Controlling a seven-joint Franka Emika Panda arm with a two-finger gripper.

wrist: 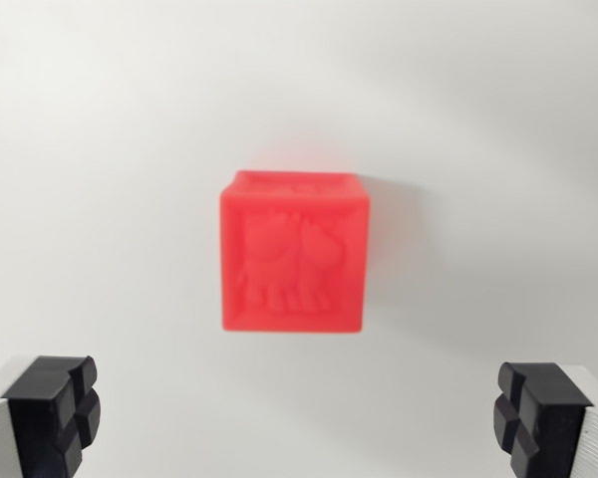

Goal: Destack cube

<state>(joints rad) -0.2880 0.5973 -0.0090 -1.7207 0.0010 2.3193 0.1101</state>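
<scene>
A red cube (292,254) with a raised animal figure on its top face sits near the middle of the wrist view, on a white surface (100,149). I look down on it from above, and what lies under it is hidden. My gripper (297,418) is open, with its two black fingertips (55,410) at the bottom corners of the view, wide apart and nearer the camera than the cube. Nothing is between the fingers.
Plain white surface surrounds the cube on every side. A faint shadow falls to the right of the cube.
</scene>
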